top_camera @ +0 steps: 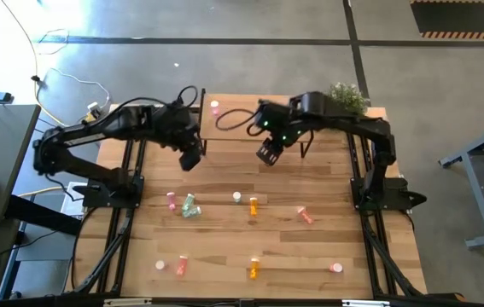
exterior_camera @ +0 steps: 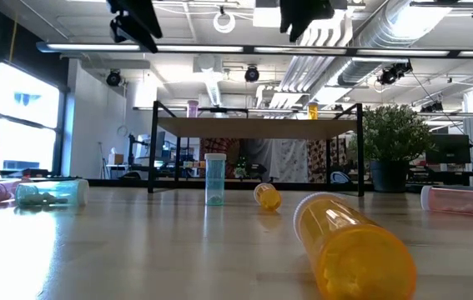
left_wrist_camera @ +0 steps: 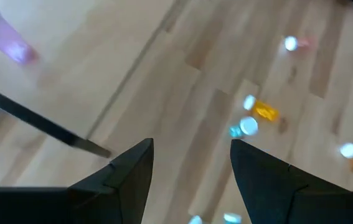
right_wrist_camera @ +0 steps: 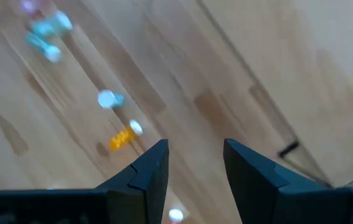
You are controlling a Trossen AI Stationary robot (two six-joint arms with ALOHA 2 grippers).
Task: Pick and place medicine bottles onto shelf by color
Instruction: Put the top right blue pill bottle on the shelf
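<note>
Both grippers hang empty above the table, near the front edge of the shelf.

The left gripper (top_camera: 190, 159) has its fingers apart and holds nothing. The right gripper (top_camera: 267, 154) also has a gap between its fingers and nothing in it. The shelf (top_camera: 233, 136) sits at the far side of the table (top_camera: 216, 247). A pink bottle (top_camera: 215, 107) stands on its left part, and the low view shows an orange bottle (exterior_camera: 313, 110) standing on its right part. The other bottles are still on the table. A green bottle (top_camera: 237, 197) stands upright beside an orange one (top_camera: 253, 205). More green ones (top_camera: 190, 206) lie next to a pink one (top_camera: 172, 200). A salmon-red one (top_camera: 305, 215) lies to the right. A plant (top_camera: 348, 98) stands at the far right corner.
</note>
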